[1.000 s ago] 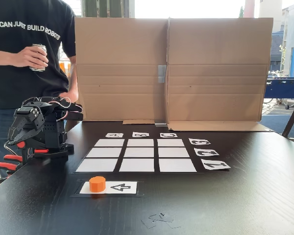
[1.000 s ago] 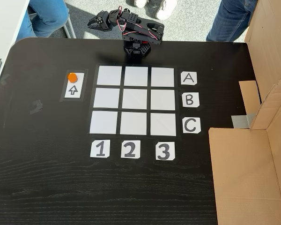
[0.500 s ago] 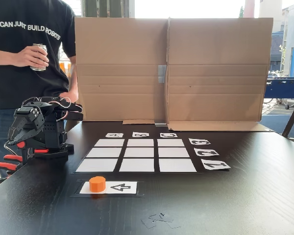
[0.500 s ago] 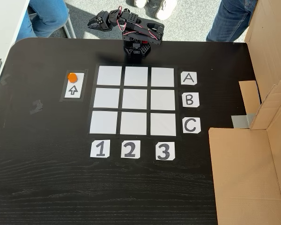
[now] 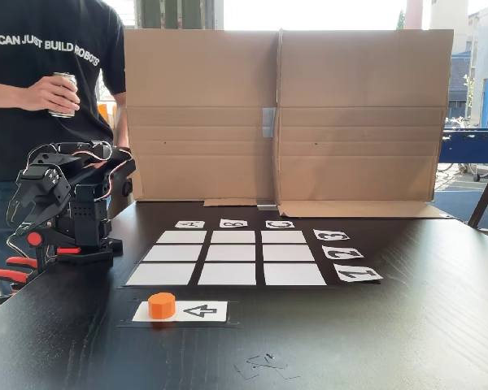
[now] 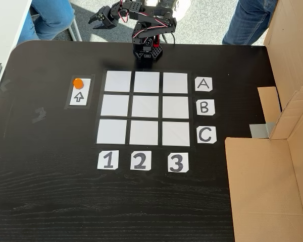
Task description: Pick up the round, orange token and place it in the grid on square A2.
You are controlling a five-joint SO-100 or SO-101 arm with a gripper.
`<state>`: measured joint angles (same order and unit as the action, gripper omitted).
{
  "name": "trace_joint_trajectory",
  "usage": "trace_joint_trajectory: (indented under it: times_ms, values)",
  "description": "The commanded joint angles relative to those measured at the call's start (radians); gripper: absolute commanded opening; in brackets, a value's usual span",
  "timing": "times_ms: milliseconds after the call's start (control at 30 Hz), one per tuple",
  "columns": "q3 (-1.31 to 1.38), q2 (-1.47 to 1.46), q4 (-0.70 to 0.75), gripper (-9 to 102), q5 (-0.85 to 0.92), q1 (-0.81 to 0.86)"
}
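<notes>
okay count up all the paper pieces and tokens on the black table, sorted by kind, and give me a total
Orange token: 1
White grid squares: 9
Letter labels: 3
Number labels: 3
Arrow card: 1
Total: 17

Bright orange token (image 6: 78, 83) on a white card (image 6: 80, 92) printed with a black arrow. Grid (image 6: 145, 109) of plain white squares on black backing, white labels with black letters and numbers. Black wood-grain table (image 6: 50, 191). Black arm (image 5: 61, 207) with orange-red clamps. Plain brown cardboard (image 5: 358, 114). Person in black shirt (image 5: 41, 81) with white lettering.
</notes>
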<state>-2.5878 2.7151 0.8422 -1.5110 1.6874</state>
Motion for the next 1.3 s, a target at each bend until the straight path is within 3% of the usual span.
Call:
trace_joint_trajectory:
  times_ms: [0, 333, 600, 967, 1267]
  values:
    - [0.239, -0.141, 0.127, 12, -0.005, -0.025]
    - [0.724, -0.534, 0.396, 28, 0.020, -0.066]
    - [0.969, -0.750, 0.518, 33, 0.222, -0.153]
    - [1.140, -0.923, 0.614, 40, 0.298, -0.235]
    - [1.282, -1.045, 0.657, 44, 0.242, -0.348]
